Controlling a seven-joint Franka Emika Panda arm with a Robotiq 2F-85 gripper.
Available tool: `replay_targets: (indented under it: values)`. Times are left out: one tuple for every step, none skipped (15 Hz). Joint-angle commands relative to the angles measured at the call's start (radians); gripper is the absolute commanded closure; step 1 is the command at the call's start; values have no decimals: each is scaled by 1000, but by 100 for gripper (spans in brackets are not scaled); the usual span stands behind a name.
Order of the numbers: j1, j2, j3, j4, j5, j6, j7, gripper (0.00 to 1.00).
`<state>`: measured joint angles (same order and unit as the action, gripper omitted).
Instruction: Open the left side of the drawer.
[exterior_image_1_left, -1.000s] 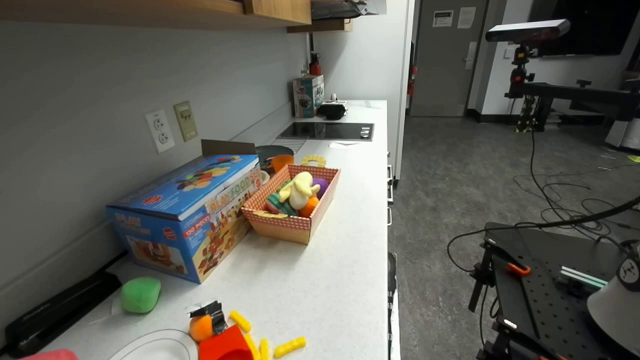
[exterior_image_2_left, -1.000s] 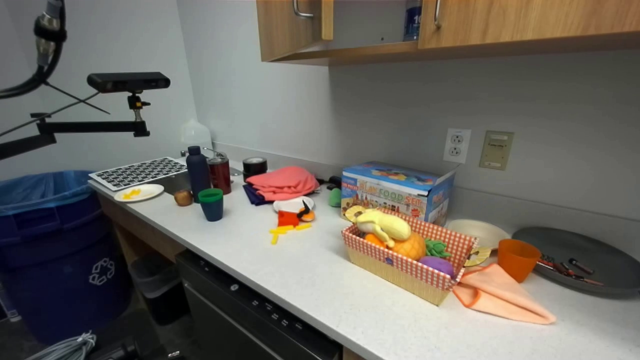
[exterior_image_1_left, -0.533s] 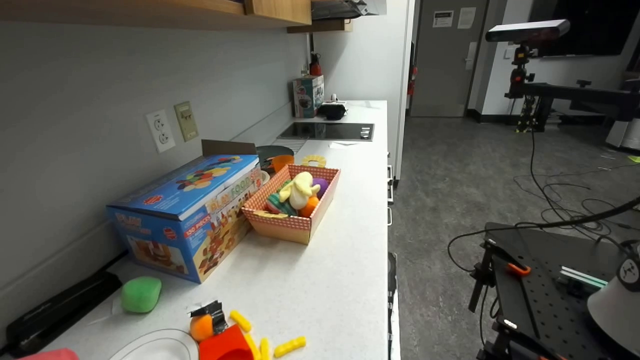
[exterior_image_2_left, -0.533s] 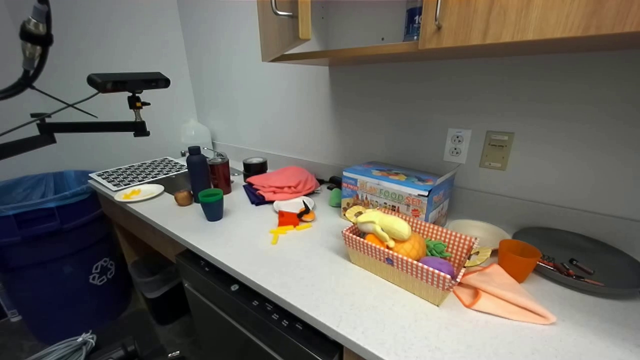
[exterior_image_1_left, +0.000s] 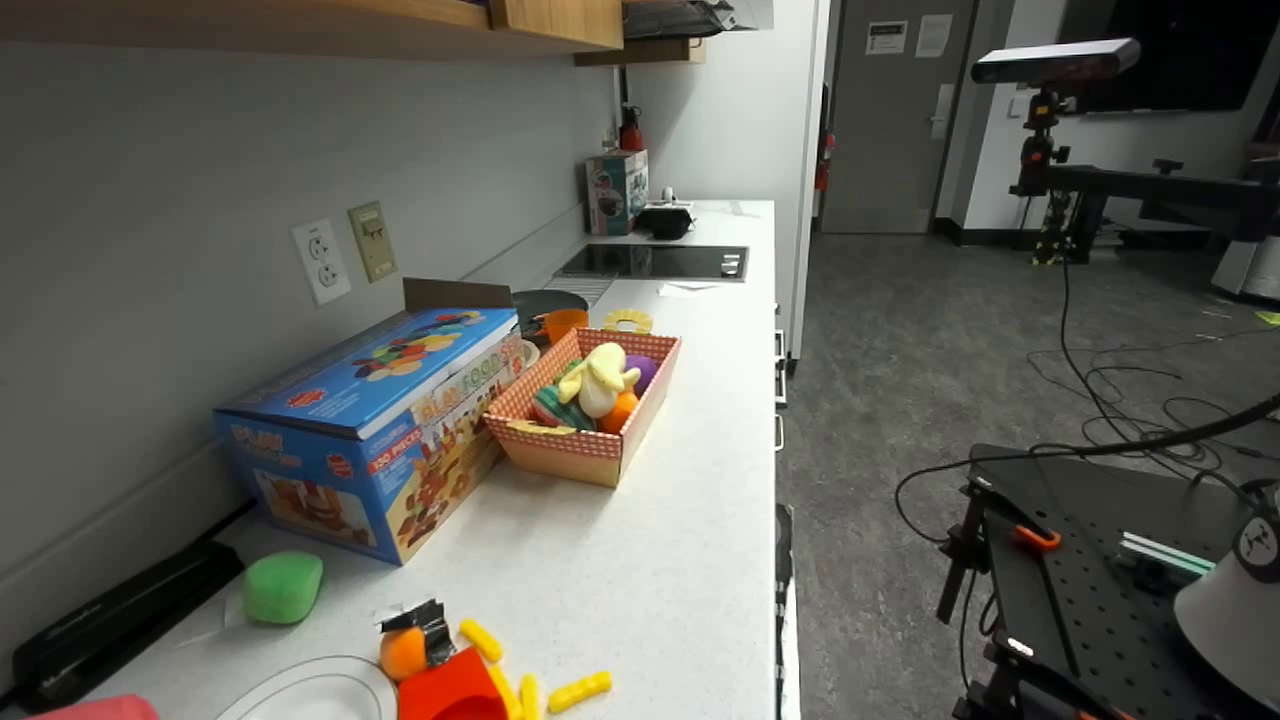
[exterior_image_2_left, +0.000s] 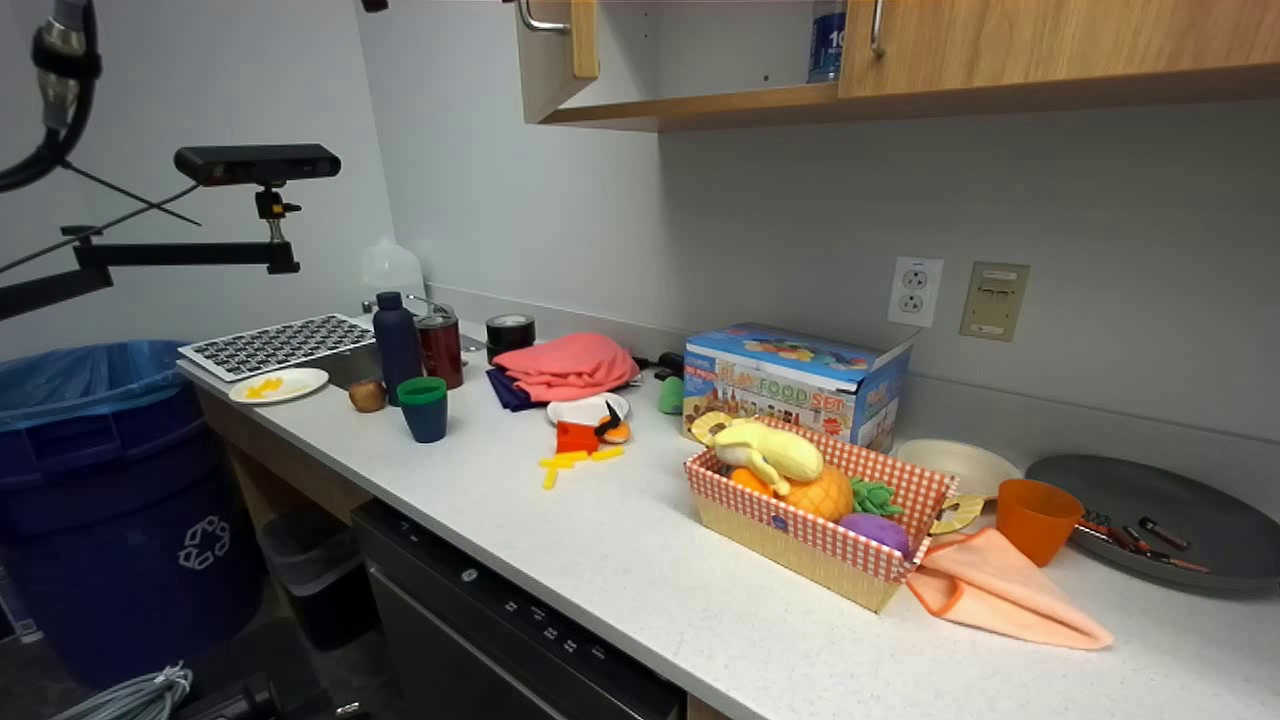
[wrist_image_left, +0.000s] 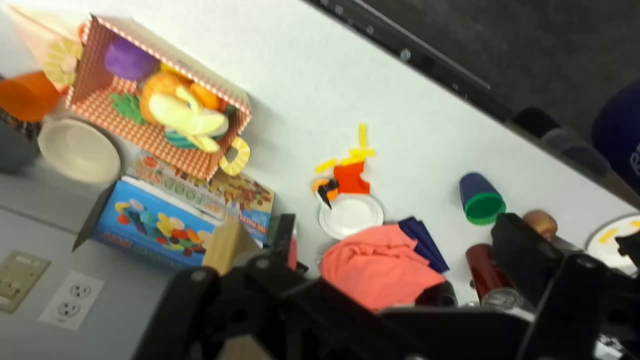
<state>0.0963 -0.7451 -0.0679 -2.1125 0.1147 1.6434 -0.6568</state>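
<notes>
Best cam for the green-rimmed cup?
An exterior view: the green-rimmed cup stands upright, sharp and unobstructed there. The wrist view shows it blurrier, from above, looking into its green mouth. It shows nowhere else.

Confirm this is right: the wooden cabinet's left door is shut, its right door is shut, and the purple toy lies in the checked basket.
Wrong about the left door: an exterior view shows it standing open, with a bottle visible inside. The right door is shut, and the purple toy does lie in the checked basket.

Both exterior views aslant over counter (exterior_image_1_left: 690, 560), wrist view steeply downward, all sharing basket (exterior_image_2_left: 790, 556)
</notes>
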Motion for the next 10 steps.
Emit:
replay_targets:
  values:
    - [-15, 36, 0, 57, -178, -113, -5, 0]
    - [-18, 45, 0, 65, -239, -113, -15, 0]
    - [-21, 51, 2, 70, -300, -101, -20, 0]
    - [-25, 57, 0, 73, -361, -66, -20, 0]
    - [-32, 65, -2, 76, -416, -31, -7, 0]
    - [-37, 73, -7, 77, -464, 14, 6, 0]
    - [-44, 86, -14, 78, -503, 71, 24, 0]
    - [-49, 99, -22, 81, -525, 118, 40, 0]
    - [-54, 113, -35, 85, -531, 175, 62, 0]
    - [-58, 127, -46, 90, -525, 229, 90, 0]
